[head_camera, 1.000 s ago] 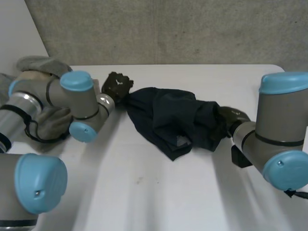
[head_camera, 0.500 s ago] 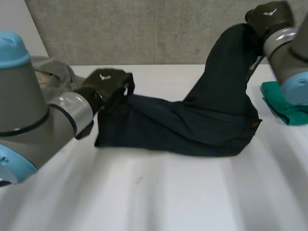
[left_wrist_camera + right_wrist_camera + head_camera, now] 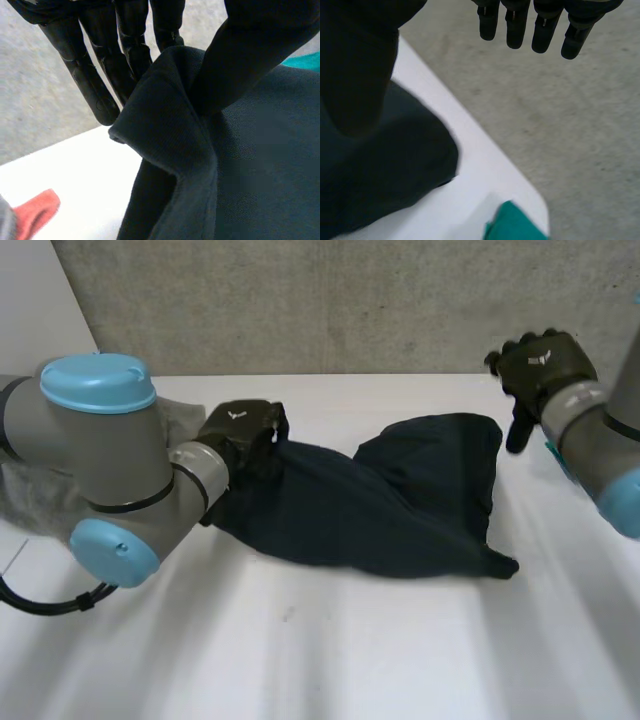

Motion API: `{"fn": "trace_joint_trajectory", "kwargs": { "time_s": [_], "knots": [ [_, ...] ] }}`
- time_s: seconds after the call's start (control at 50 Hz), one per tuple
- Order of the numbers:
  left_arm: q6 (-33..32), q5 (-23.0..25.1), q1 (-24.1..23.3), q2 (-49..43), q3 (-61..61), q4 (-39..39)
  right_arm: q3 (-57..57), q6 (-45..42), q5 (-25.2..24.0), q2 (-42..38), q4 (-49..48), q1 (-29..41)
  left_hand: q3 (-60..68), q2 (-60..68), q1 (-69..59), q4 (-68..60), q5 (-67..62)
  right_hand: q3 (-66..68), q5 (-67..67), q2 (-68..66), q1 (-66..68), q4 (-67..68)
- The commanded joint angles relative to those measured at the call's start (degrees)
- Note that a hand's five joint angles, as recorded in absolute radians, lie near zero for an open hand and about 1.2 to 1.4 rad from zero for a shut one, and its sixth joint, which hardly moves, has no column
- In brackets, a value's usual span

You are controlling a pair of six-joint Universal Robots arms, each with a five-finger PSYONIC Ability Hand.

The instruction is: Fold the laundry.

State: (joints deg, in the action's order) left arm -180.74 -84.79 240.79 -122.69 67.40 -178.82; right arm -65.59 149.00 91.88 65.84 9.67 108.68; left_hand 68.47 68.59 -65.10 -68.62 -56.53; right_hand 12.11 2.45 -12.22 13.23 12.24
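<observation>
The dark blue cloth (image 3: pixel 380 500) lies bunched up in the middle of the white table (image 3: pixel 350 650). The left hand (image 3: pixel 240 430) pinches its edge at 9 o'clock, with the thumb pressed against the fingers (image 3: pixel 90 75). The right hand (image 3: pixel 540 365) is up at 2 o'clock, fingers apart, holding nothing. A green cloth (image 3: pixel 515 225) lies near it.

The left hand (image 3: pixel 127 40) pinches a raised fold of the dark navy cloth (image 3: pixel 250 170) between its straight fingers (image 3: pixel 90 80) and its thumb (image 3: pixel 260 45). The cloth spreads from the fold onto the white worktop (image 3: pixel 75 160). A red cloth (image 3: pixel 35 212) lies apart from it. A teal item (image 3: pixel 306 61) shows beyond the thumb.
</observation>
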Motion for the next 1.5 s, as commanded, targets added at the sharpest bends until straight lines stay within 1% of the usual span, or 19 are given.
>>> {"fn": "trace_joint_trajectory", "kwargs": {
  "time_s": [0.02, 0.08, 0.14, 0.22, 0.26, 0.34, 0.36, 0.42, 0.56, 0.64, 0.74, 0.82, 0.88, 0.98, 1.14, 1.28, 1.46, 1.48, 1.5],
  "knots": [
    [-0.3, -2.0, 0.2, -6.5, -4.8, -6.5, -18.6, 0.4, -9.1, 13.1, 10.7, -0.8, 11.5, 11.4, -14.9, -11.4, -13.5, 7.4, 7.0, -7.2, 6.2, 7.2],
    [-0.3, -3.5, 0.2, -11.0, -9.0, -6.5, -24.8, 0.4, -13.4, 14.3, 14.5, -0.8, 11.5, 11.4, -14.9, -11.4, -13.5, 15.9, 15.6, -15.8, 14.8, 15.8],
    [-0.2, -5.6, 0.3, -14.3, -12.6, -6.4, -28.8, 0.9, -15.4, 14.5, 15.6, -0.8, 11.5, 11.4, -14.9, -11.4, -13.5, 21.5, 21.2, -21.4, 20.4, 21.4],
    [-0.1, -6.2, 0.3, -15.4, -13.1, -6.2, -34.4, 2.3, -17.7, 14.4, 11.6, -0.7, 11.5, 11.4, -14.9, -11.4, -13.5, 24.2, 23.9, -24.1, 23.1, 24.1],
    [-0.1, -6.2, 0.3, -15.2, -12.8, -6.1, -36.4, 3.9, -17.9, 13.6, 6.2, -0.2, 11.5, 11.4, -14.9, -11.4, -13.5, 23.9, 23.5, -23.8, 22.8, 23.8],
    [-0.3, -6.1, 0.1, -14.5, -11.4, -6.1, -36.5, 6.5, -16.9, 7.8, -2.8, 0.0, -6.2, -6.3, 2.9, 6.4, 4.3, 19.5, 19.2, -19.4, 18.4, 19.4],
    [-0.3, -6.1, -0.1, -13.9, -10.5, -6.1, -36.1, 6.7, -16.6, 6.4, -4.3, 0.0, -20.6, -20.7, 17.2, 20.7, 18.7, 17.8, 17.5, -17.7, 16.7, 17.7],
    [-0.4, -6.1, 0.0, -11.0, -8.0, -5.9, -33.7, 6.8, -14.2, 1.9, -9.0, 0.2, -34.2, -34.3, 30.8, 34.3, 32.2, 13.6, 13.3, -13.5, 12.5, 13.5],
    [-1.3, -5.9, 1.5, -2.7, 2.2, -6.0, -27.7, 6.2, -9.3, -2.2, -13.4, 0.4, -35.0, -35.2, 31.7, 35.2, 33.1, 11.8, 11.4, -11.7, 10.7, 11.6],
    [-5.4, -5.0, 2.5, 4.0, 11.3, -6.7, -24.1, 6.1, -9.3, -5.3, -14.0, 0.3, -34.2, -34.3, 30.8, 34.4, 32.3, 12.1, 11.8, -12.0, 11.0, 12.0],
    [-13.4, 0.1, 2.8, 10.9, 22.8, -11.5, -19.8, 6.1, -9.3, -9.0, -14.2, 0.6, -32.0, -32.1, 28.7, 32.2, 30.1, 12.4, 12.1, -12.3, 11.3, 12.3],
    [-19.2, 4.5, 3.3, 12.3, 29.5, -17.1, -16.8, 6.0, -9.1, -11.2, -14.9, 2.1, -31.3, -31.5, 28.0, 31.5, 29.4, 13.8, 13.4, -13.7, 12.7, 13.7],
    [-23.0, 6.6, 4.2, 12.0, 31.7, -20.1, -14.7, 6.0, -8.9, -13.2, -15.6, 2.8, -31.5, -31.6, 28.1, 31.7, 29.6, 17.1, 16.8, -17.0, 16.0, 17.0],
    [-25.3, 6.8, 4.5, 9.0, 30.6, -20.6, -12.4, 5.6, -7.2, -15.3, -16.7, 2.8, -32.5, -32.6, 29.1, 32.7, 30.6, 24.7, 24.4, -24.6, 23.6, 24.6],
    [-25.6, 6.4, 4.0, 1.8, 26.7, -21.3, -10.5, -0.9, -3.6, -18.6, -20.3, 3.0, -33.5, -33.6, 30.2, 33.7, 31.6, 41.2, 40.8, -41.1, 40.0, 41.0],
    [-25.5, 6.2, 3.0, -4.0, 20.7, -20.8, -10.6, -2.3, -3.5, -18.7, -21.3, 3.2, -34.2, -34.3, 30.8, 34.4, 32.3, 49.3, 48.9, -49.2, 48.2, 49.1],
    [-24.9, 6.5, 0.2, -9.5, 15.3, -20.0, -10.6, -2.6, -3.5, -18.7, -22.2, 3.2, -33.0, -33.1, 29.7, 33.2, 31.1, 49.8, 49.4, -49.7, 48.7, 49.7],
    [-24.8, 6.5, -0.1, -9.6, 15.1, -19.9, -10.6, -2.7, -3.5, -18.7, -22.3, 3.2, -31.4, -31.5, 28.0, 31.5, 29.4, 50.9, 50.6, -50.8, 49.8, 50.8],
    [-24.8, 6.5, -0.3, -9.5, 15.1, -19.9, -10.6, -2.7, -3.5, -18.8, -22.7, 3.2, -28.8, -29.0, 25.5, 29.0, 26.9, 58.6, 58.3, -58.5, 57.5, 58.5]
  ]
}}
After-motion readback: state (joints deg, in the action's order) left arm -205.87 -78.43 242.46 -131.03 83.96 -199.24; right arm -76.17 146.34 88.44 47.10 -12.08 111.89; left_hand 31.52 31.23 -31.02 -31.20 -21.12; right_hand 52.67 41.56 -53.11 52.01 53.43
